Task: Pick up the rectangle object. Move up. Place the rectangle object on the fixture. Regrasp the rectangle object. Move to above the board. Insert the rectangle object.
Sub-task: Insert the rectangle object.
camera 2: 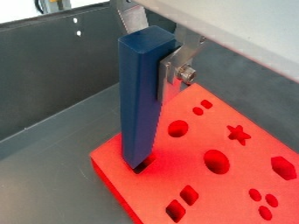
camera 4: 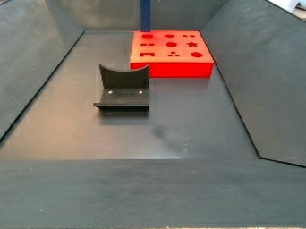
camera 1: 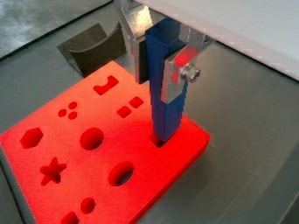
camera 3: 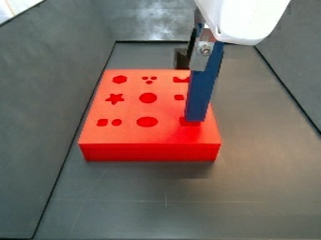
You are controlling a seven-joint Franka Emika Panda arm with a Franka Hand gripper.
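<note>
My gripper (camera 1: 158, 70) is shut on the blue rectangle object (camera 1: 163, 96) and holds it upright near its upper end. The silver fingers (camera 1: 176, 74) press its two sides. The bar's lower end sits at a dark cut-out near one edge of the red board (camera 1: 82, 166); how deep it goes in I cannot tell. Both wrist views show this, with the gripper (camera 2: 152, 54), the bar (camera 2: 140, 105) and the board (camera 2: 233, 179). In a side view the gripper (camera 3: 202, 45) holds the bar (camera 3: 201, 86) over the board's (camera 3: 138, 131) right part. The bar (camera 4: 146, 12) also shows in a side view.
The dark fixture (camera 4: 123, 88) with its curved notch stands on the grey floor in front of the board (camera 4: 174, 55), apart from it; it also shows behind the board in a wrist view (camera 1: 93, 48). Sloping grey walls (camera 4: 48, 63) enclose the floor on all sides.
</note>
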